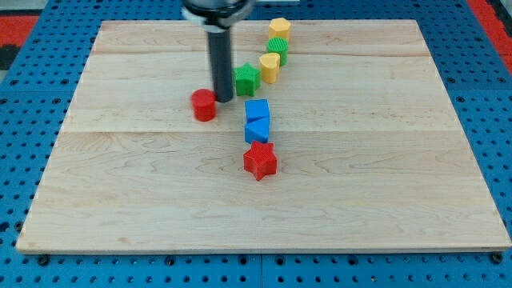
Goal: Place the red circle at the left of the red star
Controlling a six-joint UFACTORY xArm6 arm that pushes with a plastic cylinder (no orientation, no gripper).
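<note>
The red circle (204,105) lies on the wooden board (120,184), left of centre. The red star (260,161) lies lower and to the right of it, near the board's middle. My tip (223,99) is at the lower end of the dark rod, right beside the red circle's upper right edge, touching or nearly touching it. The rod stands between the red circle and a green star (247,79).
Two blue blocks, a cube (257,110) and a wedge-like one (257,129), stack in a line just above the red star. A yellow block (270,67), a green block (278,49) and another yellow block (279,29) run up toward the view's top.
</note>
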